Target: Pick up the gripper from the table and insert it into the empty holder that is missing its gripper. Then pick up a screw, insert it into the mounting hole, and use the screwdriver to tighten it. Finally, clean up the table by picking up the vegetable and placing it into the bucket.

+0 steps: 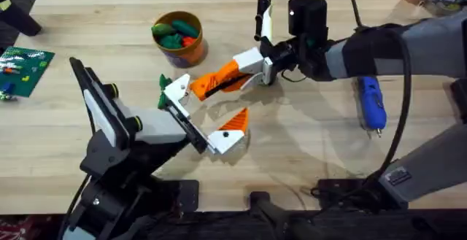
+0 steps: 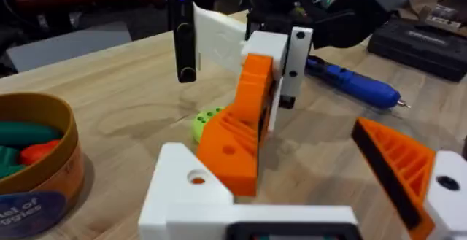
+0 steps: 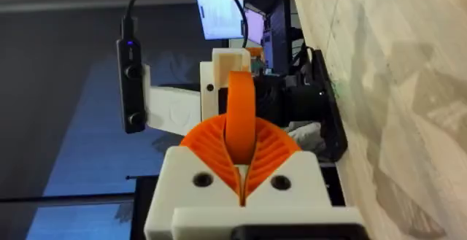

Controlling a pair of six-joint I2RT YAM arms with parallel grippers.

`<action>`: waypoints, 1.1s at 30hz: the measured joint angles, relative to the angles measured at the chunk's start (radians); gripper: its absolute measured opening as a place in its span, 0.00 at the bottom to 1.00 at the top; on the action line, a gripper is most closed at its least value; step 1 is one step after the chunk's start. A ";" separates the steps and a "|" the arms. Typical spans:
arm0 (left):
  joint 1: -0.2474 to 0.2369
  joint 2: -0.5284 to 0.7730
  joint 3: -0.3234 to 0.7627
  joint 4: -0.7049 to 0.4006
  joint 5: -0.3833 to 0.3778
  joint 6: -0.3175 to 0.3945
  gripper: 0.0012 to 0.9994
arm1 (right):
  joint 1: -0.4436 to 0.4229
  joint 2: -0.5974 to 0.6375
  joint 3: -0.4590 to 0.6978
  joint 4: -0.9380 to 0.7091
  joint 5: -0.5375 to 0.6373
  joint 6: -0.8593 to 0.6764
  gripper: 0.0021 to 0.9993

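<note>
Right pincer clamps the gripper, a long ribbed orange wedge, its tip against the white holder.

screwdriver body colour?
Blue screwdriver, silver tip; shows best in the overhead view.

Right gripper: reaching in from the right, its orange fingers closed on the gripper, a long orange wedge held tilted above the table
Holder: white block at the far end of the jaw rail, touching the wedge's lower end
Left arm: rising from the lower left (large and dark), carrying the rail
Short orange tip: on the rail's near block
Screwdriver: blue, lying on the table under the right arm
Bucket: orange, holding green and orange vegetables
</note>
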 joint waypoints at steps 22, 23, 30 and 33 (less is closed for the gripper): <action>0.000 0.000 0.000 0.000 0.001 0.000 0.98 | 0.000 0.000 0.000 0.054 -0.023 -0.027 0.02; 0.000 0.000 0.000 0.000 0.001 0.000 0.98 | 0.001 0.000 0.000 0.054 -0.023 -0.027 0.02; 0.000 0.000 0.000 0.000 0.001 0.000 0.98 | 0.029 0.000 0.000 0.076 -0.012 -0.027 0.02; 0.000 0.000 0.000 0.000 -0.004 -0.001 0.98 | 0.053 0.000 0.000 0.079 0.007 -0.026 0.02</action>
